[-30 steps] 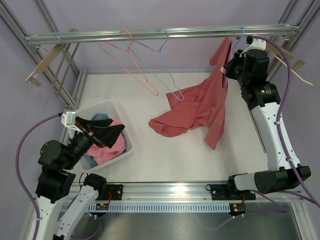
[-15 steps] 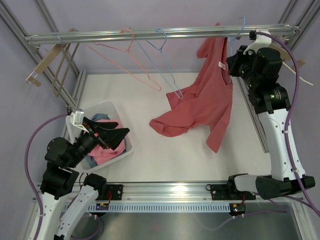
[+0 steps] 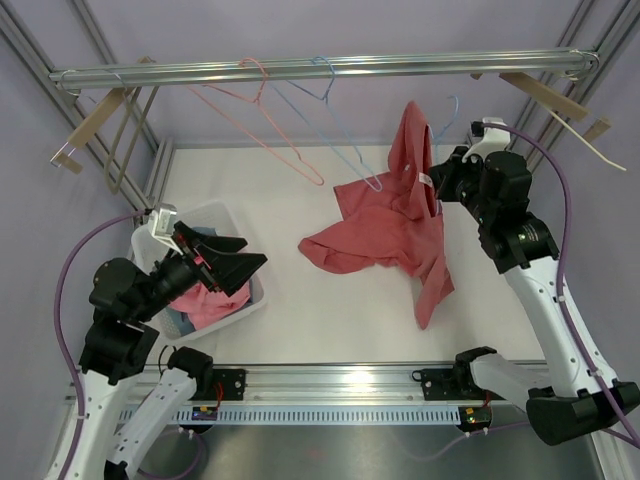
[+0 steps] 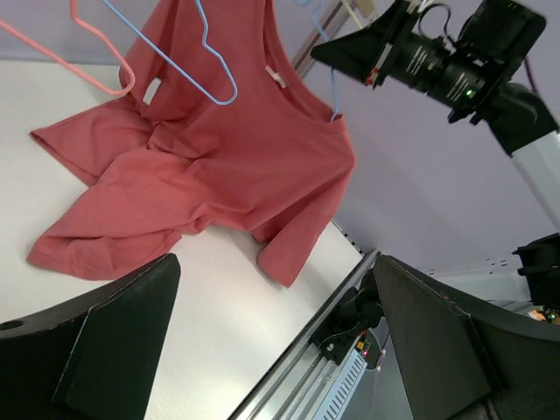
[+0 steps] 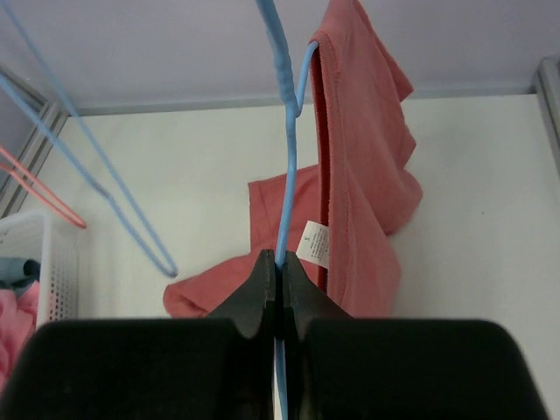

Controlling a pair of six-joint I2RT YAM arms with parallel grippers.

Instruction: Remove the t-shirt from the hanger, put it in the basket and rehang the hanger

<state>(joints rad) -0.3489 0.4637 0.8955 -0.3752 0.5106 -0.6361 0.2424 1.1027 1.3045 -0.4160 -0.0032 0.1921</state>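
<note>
Below the rail (image 3: 320,68), right gripper (image 5: 278,268) fingers are pinched shut on the blue hanger (image 5: 281,61) wire, its hook hanging free of the rail. T-shirt (image 3: 395,215) hangs on that hanger by the neck, one shoulder up, the rest trailing onto the table (image 3: 300,330) under the rail. Left gripper (image 3: 246,256) fingers are spread wide and empty over the bin (image 3: 200,213), well left of rail middle. Risks: thin wire may twist or slip in the pinch under cloth weight. Collar looks looped round the wire, so a tug could drag the hanger along. Spare hanger (image 4: 233,91) on the rail hangs right by the cloth and may snag.
</note>
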